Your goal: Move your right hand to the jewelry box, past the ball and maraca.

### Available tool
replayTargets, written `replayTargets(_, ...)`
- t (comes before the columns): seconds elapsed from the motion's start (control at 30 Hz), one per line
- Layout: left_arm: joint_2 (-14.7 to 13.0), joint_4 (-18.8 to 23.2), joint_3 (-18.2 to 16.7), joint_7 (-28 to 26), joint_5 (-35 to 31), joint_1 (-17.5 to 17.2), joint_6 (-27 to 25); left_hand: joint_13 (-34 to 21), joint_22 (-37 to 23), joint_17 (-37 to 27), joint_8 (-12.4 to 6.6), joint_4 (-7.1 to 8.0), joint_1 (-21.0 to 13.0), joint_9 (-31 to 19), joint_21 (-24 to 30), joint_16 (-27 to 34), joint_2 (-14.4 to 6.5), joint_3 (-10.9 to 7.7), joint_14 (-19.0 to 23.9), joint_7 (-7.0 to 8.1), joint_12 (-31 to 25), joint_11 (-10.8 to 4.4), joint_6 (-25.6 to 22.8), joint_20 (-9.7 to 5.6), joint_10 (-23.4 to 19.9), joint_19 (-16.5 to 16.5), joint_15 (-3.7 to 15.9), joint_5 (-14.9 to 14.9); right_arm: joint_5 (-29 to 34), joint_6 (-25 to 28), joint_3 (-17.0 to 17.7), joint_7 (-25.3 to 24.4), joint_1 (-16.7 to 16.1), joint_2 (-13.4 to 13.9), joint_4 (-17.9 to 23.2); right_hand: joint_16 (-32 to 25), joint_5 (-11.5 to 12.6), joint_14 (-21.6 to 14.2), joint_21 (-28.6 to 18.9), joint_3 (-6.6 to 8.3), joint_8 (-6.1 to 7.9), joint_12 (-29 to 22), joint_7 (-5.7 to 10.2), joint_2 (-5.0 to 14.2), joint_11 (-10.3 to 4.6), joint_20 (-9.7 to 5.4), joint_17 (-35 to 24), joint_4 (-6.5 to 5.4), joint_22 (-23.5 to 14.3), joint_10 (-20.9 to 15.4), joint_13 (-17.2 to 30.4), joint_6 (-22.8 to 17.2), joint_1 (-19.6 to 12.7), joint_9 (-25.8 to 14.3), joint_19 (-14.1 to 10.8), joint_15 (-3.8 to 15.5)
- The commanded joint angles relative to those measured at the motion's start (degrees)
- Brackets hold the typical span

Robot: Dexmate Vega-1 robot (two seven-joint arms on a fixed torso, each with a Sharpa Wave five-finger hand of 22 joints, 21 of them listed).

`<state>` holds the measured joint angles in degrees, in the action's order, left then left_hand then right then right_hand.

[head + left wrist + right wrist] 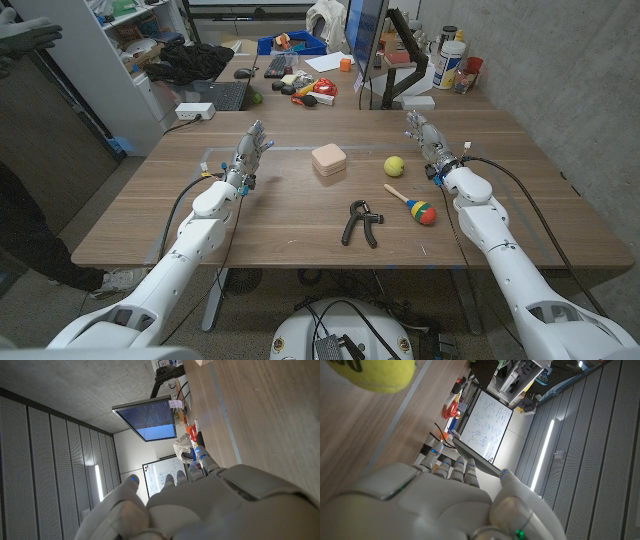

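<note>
Reaching over the right side of the table (300,225), the right hand (424,135) is holding nothing, its fingers spread loosely and pointing toward the far edge. It is sitting to the right of the ball (394,166) and a little farther back, apart from it. In the right wrist view the palm side of the same hand (440,495) is showing with its fingers (451,467) extended side by side, and the ball (372,374) is lying just beside it on the wood.

Near the table's middle the box (328,159) is resting closed, pale pink with rounded corners, left of the ball and well apart from the right hand. The maraca (411,205) is lying nearer than the ball, its wooden handle pointing far-left and its coloured head near-right. A black hand grip (362,221) is lying left of the maraca, nearer than the box.

On the left side the left hand (250,148) is also holding nothing, fingers apart and pointing toward the far edge, well left of the box. The left wrist view is showing the palm side of that hand (200,505) beside bare wood, with a monitor (146,419) beyond it.

Beyond the table, a cluttered desk (300,70) is standing with a keyboard (277,66) and monitor (362,35) on it.
</note>
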<state>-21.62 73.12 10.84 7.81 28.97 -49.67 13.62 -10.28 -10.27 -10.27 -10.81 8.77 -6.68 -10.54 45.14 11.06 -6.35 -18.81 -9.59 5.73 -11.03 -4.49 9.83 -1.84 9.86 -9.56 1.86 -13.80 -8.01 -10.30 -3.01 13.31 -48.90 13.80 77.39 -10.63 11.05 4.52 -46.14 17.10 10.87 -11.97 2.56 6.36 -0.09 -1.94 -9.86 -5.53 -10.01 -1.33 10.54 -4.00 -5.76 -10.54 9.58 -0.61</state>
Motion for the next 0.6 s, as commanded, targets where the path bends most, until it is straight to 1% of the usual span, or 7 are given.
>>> replayTargets(0.03,1.45,-0.22,-1.82,1.0,-1.53,-0.19,-0.52,-0.21,-0.29,-0.14,-0.35,0.05,-0.12,-0.07,-0.08,0.3,-0.93,-0.29,-2.55,0.21,-0.21,0.3,1.03,-0.66,1.93,-6.32,0.84,-0.37,5.54,-1.7,0.54,1.2,0.79,-0.65,0.86,-0.04,0.17,0.16,0.07,0.17,0.21,-0.12,0.23,1.14,0.48,-0.37,-0.11,0.48,-0.09,-0.31,0.13,-0.1,-0.81,-0.1,2.57,-0.45)
replayTargets(0.37,2.06,0.17,-2.71,1.36,-2.29,-0.54,-0.76,-0.21,-0.29,-0.13,-0.32,0.03,-0.11,-0.07,-0.2,0.26,-0.9,-0.28,-2.58,0.29,-0.17,0.29,1.01,-0.63,1.96,-6.29,0.81,-0.38,8.43,-3.41,0.31,1.36,0.6,-0.37,2.02,-0.08,0.13,0.12,0.36,0.21,0.27,-0.18,0.35,1.22,0.63,-0.32,-0.12,0.68,-0.1,-0.46,0.13,-0.35,-1.08,-0.11,2.56,-0.53)
replayTargets(0.6,2.23,0.88,-3.19,1.29,-2.73,-1.03,-1.25,-0.21,-0.3,-0.13,-0.3,0.02,-0.09,-0.07,-0.28,0.26,-0.9,-0.27,-2.52,0.28,-0.18,0.4,0.95,-0.59,1.87,-6.22,0.79,-0.39,11.59,-4.98,-0.38,0.81,0.41,0.42,3.29,-0.14,0.1,-0.01,0.54,0.27,0.33,-0.25,0.53,1.31,0.57,-0.3,-0.12,0.8,-0.1,-0.63,0.13,-0.6,-1.27,-0.12,2.51,-0.4)
